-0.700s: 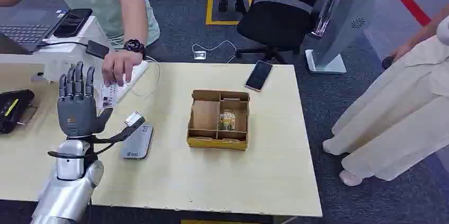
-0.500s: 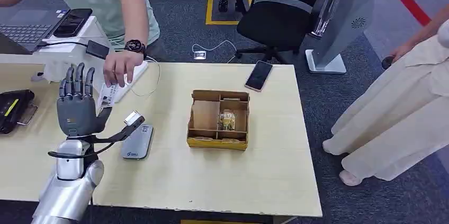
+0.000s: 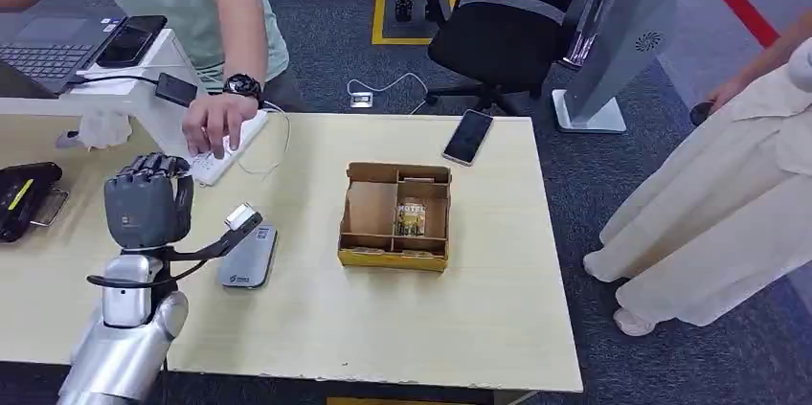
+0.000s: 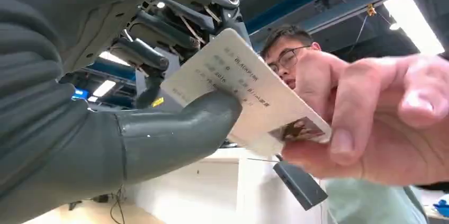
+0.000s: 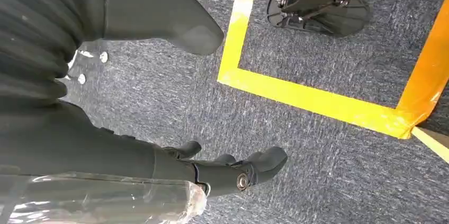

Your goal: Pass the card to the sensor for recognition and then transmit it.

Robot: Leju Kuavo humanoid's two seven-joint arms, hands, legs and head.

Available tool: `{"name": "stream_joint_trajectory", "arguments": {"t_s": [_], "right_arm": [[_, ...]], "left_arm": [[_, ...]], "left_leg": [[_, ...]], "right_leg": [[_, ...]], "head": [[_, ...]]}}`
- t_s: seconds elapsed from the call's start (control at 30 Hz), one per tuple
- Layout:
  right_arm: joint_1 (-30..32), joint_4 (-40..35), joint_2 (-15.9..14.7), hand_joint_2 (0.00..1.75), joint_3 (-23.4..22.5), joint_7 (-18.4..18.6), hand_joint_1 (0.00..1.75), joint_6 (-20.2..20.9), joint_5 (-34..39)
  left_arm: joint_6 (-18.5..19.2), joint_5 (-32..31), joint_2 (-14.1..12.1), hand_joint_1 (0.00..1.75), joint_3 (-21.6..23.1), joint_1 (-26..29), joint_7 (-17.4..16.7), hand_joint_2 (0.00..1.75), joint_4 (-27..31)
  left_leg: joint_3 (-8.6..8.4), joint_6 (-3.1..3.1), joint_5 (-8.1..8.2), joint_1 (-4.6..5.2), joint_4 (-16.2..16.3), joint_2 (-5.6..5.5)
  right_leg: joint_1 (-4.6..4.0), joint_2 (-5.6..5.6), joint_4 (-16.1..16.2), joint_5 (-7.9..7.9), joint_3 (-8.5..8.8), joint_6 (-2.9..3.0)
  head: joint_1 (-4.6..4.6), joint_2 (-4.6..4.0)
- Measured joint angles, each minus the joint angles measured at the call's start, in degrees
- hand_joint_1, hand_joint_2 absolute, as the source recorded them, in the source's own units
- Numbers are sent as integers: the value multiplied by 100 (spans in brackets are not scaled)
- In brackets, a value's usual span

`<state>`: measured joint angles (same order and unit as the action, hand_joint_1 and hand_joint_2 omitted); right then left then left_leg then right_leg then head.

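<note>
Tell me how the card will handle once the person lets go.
The card looks thin, flat and glossy, so probably light, fairly stiff, and slippery. The left robot hand pinches one end only while the person's hand holds the other; alone, it may pivot or slide out.

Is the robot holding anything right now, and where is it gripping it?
Yes: its left hand pinches one end of the card; a person's hand holds the other end.
</note>
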<state>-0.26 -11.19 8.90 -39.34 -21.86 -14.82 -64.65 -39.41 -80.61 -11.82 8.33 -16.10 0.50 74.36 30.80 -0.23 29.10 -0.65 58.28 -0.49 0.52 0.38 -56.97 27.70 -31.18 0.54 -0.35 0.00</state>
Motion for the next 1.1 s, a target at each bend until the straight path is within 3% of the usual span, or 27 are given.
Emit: {"name": "stream_joint_trajectory", "arguments": {"t_s": [0.73,0.97,1.1], "right_arm": [[-2,0,-2,175,0,17,0,-2,-20],[-3,0,-2,175,0,15,0,0,-20],[-2,-4,-2,175,0,17,0,9,-20]], "left_arm": [[-2,-225,-46,175,0,214,-57,175,179],[220,545,-83,175,2,279,74,175,149],[1033,1774,-94,175,0,313,232,175,131]], "left_leg": [[1,0,0,0,0,-1],[1,0,0,0,0,0],[1,0,0,0,0,0]], "right_leg": [[0,-1,0,0,0,0],[0,-1,0,0,0,0],[0,-1,-1,0,0,0]], "head": [[0,0],[0,0],[0,0]]}}
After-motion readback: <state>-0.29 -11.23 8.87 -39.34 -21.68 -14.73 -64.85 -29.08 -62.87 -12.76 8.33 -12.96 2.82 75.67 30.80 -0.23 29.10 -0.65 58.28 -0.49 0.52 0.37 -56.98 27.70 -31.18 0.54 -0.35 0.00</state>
